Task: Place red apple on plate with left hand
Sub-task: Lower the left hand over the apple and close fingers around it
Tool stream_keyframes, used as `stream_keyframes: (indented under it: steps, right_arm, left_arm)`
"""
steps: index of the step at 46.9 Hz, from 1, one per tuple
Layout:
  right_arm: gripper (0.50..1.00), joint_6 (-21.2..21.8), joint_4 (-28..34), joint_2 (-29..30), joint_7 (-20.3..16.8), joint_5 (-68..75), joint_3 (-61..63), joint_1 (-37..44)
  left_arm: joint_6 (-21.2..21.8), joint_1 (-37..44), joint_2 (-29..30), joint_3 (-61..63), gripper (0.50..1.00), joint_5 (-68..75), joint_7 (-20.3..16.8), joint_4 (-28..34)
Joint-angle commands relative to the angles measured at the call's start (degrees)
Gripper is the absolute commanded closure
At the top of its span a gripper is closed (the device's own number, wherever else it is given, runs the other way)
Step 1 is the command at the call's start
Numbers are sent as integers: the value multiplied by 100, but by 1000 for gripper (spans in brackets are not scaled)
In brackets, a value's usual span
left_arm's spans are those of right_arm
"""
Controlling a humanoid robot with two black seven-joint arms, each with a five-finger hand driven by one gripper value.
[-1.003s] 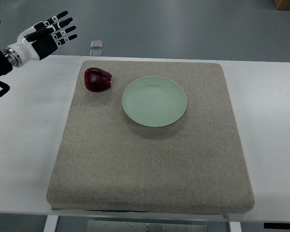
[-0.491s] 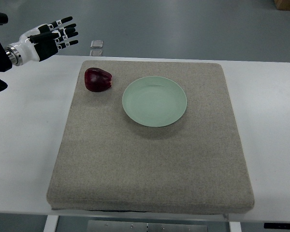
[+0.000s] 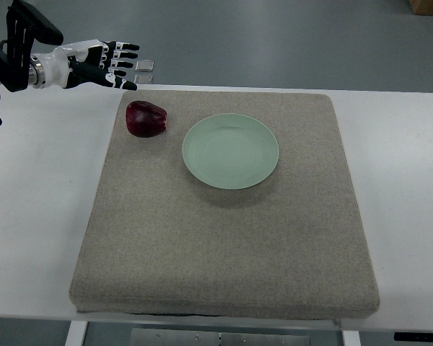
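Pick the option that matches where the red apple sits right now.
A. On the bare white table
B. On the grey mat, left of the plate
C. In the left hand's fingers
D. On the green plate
B. The red apple lies on the grey mat, just left of the empty green plate, while the left hand hovers above and behind it, fingers spread, holding nothing.

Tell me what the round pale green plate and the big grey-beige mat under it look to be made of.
Round pale green plate: probably glazed ceramic or melamine; smooth, softly shiny surface. Grey-beige mat: looks like woven or felted fabric; matte, speckled grainy texture, soft rounded edges.
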Motion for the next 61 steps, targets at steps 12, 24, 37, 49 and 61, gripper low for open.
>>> stream_keyframes:
  steps: [12, 24, 37, 49, 61]
  right_arm:
    - [570, 0, 0, 0, 2, 0, 0, 0]
    - [570, 0, 0, 0, 2, 0, 0, 0]
    - [568, 0, 0, 0, 2, 0, 0, 0]
    - [570, 0, 0, 0, 2, 0, 0, 0]
    - [568, 0, 0, 0, 2, 0, 0, 0]
  left_arm:
    - [994, -61, 6, 70, 504, 2467, -119, -968]
    - [1188, -61, -73, 70, 504, 3847, -128, -1047]
    - [1188, 9, -231, 87, 506, 4419, -119, -1047]
    - [1214, 36, -416, 131, 506, 4577, -119, -1012]
    - [1223, 71, -424, 149, 512, 4815, -119, -968]
